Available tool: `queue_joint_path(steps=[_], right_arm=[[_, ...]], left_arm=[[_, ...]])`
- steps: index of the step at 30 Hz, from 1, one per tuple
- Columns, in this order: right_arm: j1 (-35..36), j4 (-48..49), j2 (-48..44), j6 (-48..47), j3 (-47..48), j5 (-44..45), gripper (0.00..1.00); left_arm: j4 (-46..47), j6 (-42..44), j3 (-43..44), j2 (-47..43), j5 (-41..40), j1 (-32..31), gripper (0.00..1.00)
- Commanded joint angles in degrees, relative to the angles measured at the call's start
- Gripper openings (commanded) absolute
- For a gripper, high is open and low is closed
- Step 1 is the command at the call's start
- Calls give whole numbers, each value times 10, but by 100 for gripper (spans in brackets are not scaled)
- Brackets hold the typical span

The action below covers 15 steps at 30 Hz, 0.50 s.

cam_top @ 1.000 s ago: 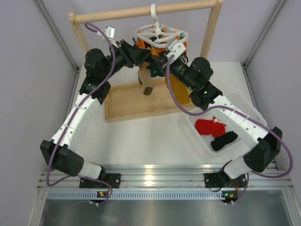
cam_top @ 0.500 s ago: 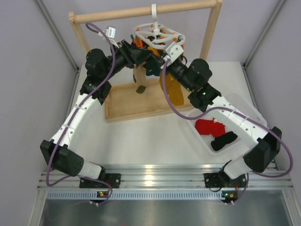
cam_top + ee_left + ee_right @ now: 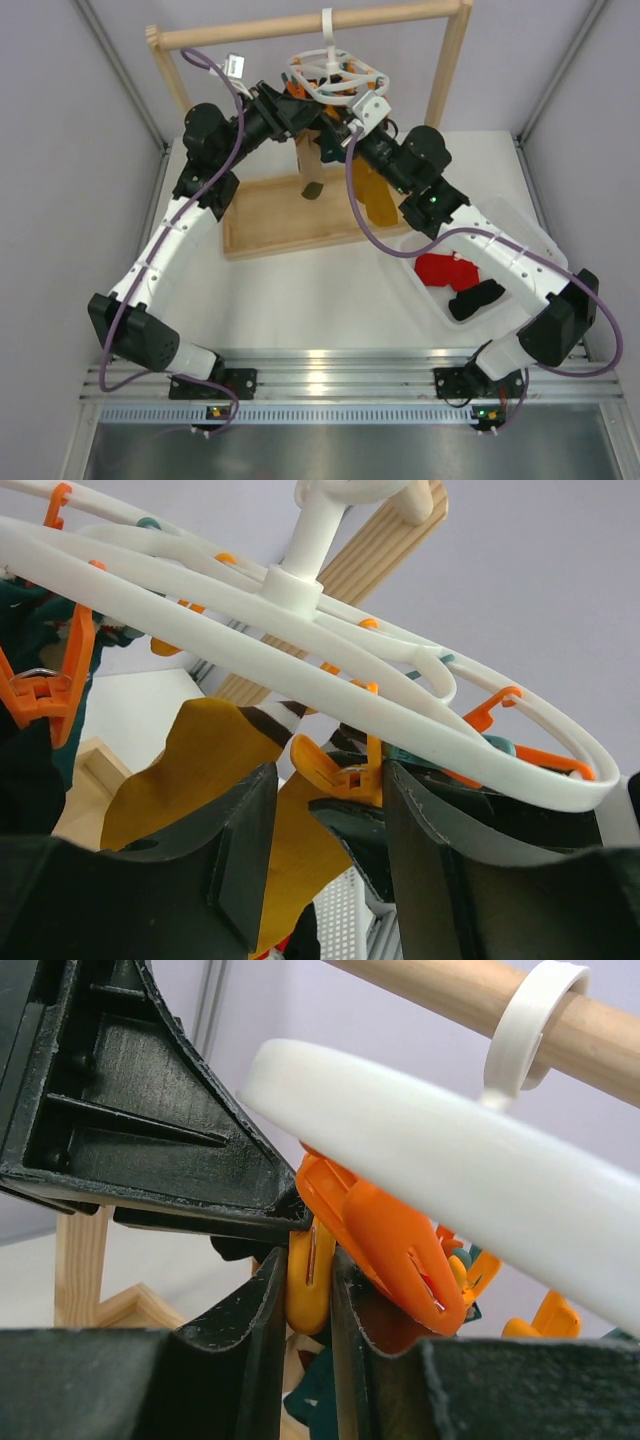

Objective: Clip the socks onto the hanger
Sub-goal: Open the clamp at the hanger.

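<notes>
Meets at the hanger (image 3: pixel 335 75) with both arms, high up where its hook loops over the top bar of the wooden rack (image 3: pixel 300 24). Pinches an orange clip (image 3: pixel 308 1282) just under the hanger's white rim with the right gripper (image 3: pixel 308 1305), fingers (image 3: pixel 240 1360) pressed together on the clip's tab. Holds the left gripper (image 3: pixel 325 840) partly open right below the hanger, a second orange clip (image 3: pixel 335 772) sitting between its two black pads (image 3: pixel 235 860); cannot tell whether touching either. Finds a mustard sock (image 3: pixel 378 198) and a beige sock (image 3: pixel 312 172) dangling beneath the hanger. Finds the red socks (image 3: pixel 447 268) and one black sock (image 3: pixel 477 298) well away from the hanger, lower down on the right arm's side, lying together in a clear bin (image 3: pixel 525 222) on the table (image 3: pixel 300 290).
</notes>
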Motion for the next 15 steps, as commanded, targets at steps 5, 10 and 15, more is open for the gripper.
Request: queue_joint_path(steps=[5,10,15], right_arm=[[11,45,-16,31,-16,-57,0],[9,47,-16,37,-19,-58,0],[8,49,-16,39,-20,-61,0]], left_arm=[[90,-95,5,16,-14,10,49],[132,-123,-9,14,-13,12,48],[131,-124,1,18,-19,12,45]])
